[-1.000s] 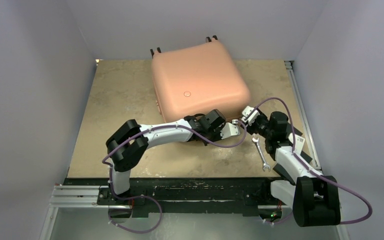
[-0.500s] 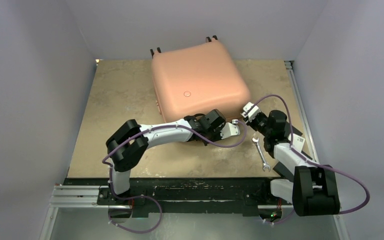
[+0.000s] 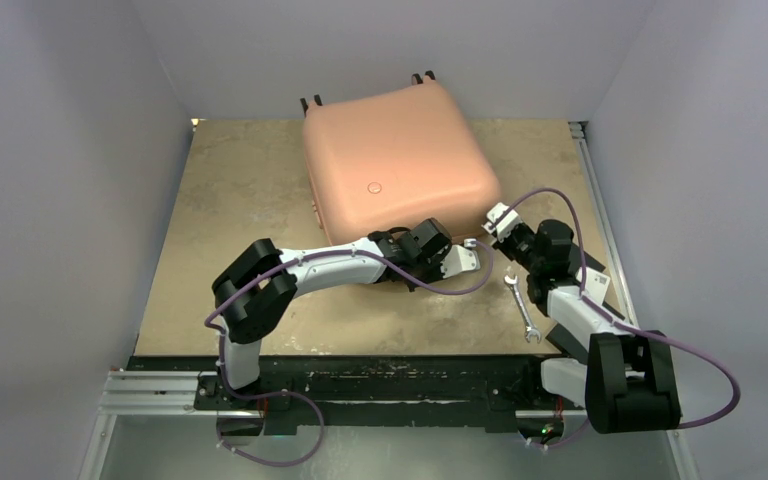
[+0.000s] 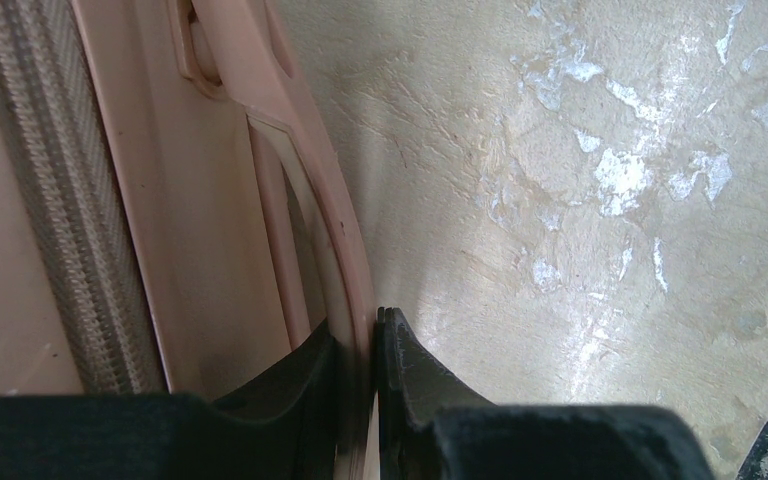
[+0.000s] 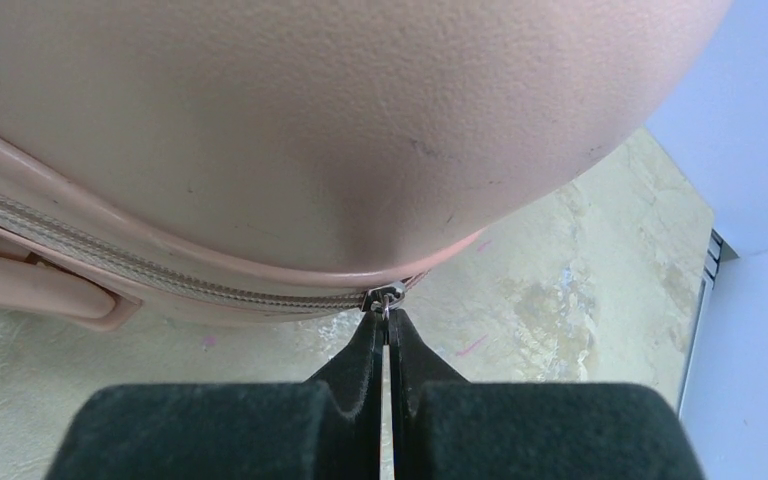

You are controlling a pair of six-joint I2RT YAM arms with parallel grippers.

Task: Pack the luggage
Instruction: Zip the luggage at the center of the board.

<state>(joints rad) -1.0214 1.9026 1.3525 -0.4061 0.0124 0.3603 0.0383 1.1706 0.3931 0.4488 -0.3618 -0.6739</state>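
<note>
Closed, flat at the far middle of the mottled beige counter (image 3: 240, 200): large salmon-pink hard-shell suitcase (image 3: 395, 150). At its near side, left gripper (image 4: 357, 332) jaws clamped on the pink handle edge (image 4: 335, 230); right gripper (image 5: 387, 322) jaws pinched shut on the small metal zipper pull (image 5: 384, 298).

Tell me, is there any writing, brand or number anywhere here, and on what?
No text can be read.
On the luggage: a small round badge on the lid, too small to read.
On the wrench: any stamping is too small to make out.
In both wrist views: no writing in sight.
</note>
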